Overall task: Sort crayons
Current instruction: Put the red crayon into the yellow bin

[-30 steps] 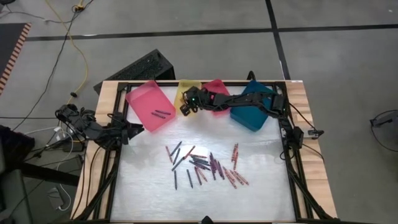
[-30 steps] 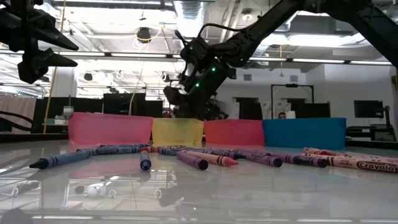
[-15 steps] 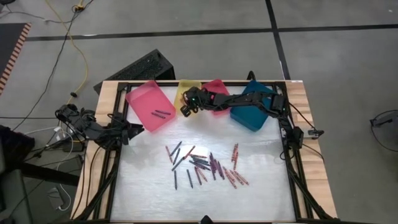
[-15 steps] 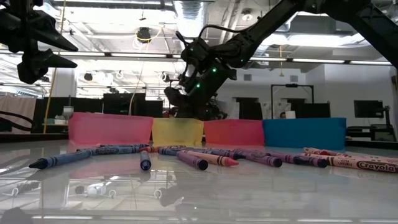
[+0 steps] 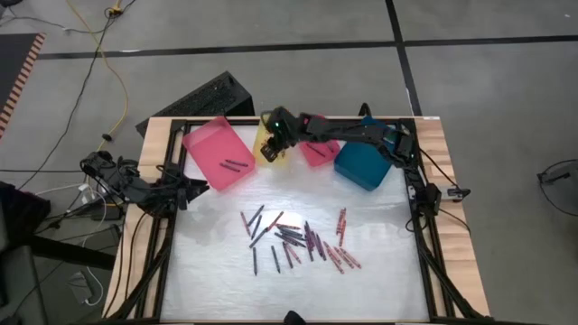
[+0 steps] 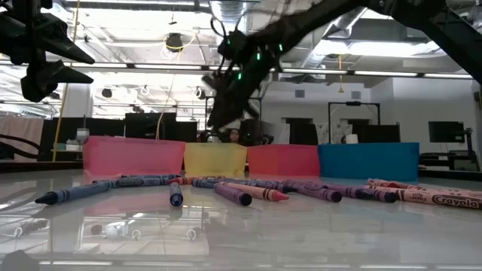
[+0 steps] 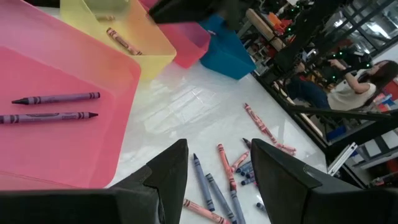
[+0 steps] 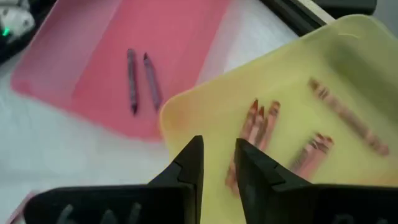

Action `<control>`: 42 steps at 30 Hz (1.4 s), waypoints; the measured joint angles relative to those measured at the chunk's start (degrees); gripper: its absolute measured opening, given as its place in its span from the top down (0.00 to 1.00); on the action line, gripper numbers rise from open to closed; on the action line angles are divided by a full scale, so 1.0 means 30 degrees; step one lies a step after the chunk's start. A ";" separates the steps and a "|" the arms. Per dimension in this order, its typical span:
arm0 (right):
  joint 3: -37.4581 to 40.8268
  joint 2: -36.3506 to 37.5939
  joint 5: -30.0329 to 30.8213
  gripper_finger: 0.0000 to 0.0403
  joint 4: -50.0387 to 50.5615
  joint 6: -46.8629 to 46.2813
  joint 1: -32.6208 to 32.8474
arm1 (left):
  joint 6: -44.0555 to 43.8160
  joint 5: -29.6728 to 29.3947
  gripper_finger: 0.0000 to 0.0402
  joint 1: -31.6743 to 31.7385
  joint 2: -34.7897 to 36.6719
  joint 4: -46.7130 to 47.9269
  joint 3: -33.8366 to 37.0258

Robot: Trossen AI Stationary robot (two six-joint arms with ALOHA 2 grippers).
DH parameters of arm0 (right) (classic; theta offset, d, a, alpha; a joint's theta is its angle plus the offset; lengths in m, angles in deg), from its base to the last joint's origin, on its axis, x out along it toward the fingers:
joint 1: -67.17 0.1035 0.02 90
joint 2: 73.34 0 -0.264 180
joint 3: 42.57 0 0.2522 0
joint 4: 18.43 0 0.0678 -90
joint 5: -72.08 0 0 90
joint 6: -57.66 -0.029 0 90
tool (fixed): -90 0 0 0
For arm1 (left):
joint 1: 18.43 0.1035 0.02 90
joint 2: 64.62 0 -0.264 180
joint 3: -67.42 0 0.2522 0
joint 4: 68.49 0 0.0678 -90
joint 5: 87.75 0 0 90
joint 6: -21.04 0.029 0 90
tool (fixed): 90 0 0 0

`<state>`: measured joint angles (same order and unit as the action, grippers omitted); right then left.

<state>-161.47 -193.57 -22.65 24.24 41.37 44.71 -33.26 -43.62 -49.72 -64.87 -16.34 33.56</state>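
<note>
Crayons (image 8: pixel 261 124) in yellow tray (image 8: pixel 348 74)

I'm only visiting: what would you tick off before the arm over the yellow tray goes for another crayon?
1. Right gripper empty: ok, nothing shows between its fingers.
2. Crayons inside the yellow tray: ok, several lie there.
3. Right gripper above the tray walls: ok, raised in the low view.
4. Loose crayons left mid-table: ok, plenty.
5. Left gripper clear of the path: ok, parked near the pink tray.
</note>
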 joint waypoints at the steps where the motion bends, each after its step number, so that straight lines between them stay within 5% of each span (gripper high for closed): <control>1: -0.0884 0.0021 0.0012 0.78 0.1666 0.0040 0.0050 | 0.0007 0.0007 0.59 0.0000 -0.0007 0.0007 0.0000; 11: -0.4895 0.0029 0.2150 0.78 1.4762 -0.2035 0.2068 | 0.0017 -0.0239 0.59 -0.0007 -0.0003 0.0130 0.0000; 19: -0.4888 0.0014 0.4252 0.78 2.0251 -0.4359 0.5909 | -0.0047 -0.0310 0.59 -0.0004 -0.0003 0.0124 0.0000; 24: -0.3719 0.1089 0.2890 0.78 2.0322 -0.6790 0.8326 | -0.0648 -0.0335 0.59 0.0000 -0.0007 0.0124 0.0000; 32: 0.2023 0.6560 0.3849 0.78 2.0125 -1.3596 1.1628 | -0.0823 -0.0793 0.59 -0.0007 -0.0029 0.0131 0.0007; 42: 1.0869 1.3209 0.5718 0.78 1.8576 -2.7055 1.5846 | -0.2489 -0.0852 0.59 -0.0007 -0.0029 0.0144 0.0007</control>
<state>-128.87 -153.94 -5.50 79.97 -39.79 92.25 -40.73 -46.17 -49.74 -64.95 -15.91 33.58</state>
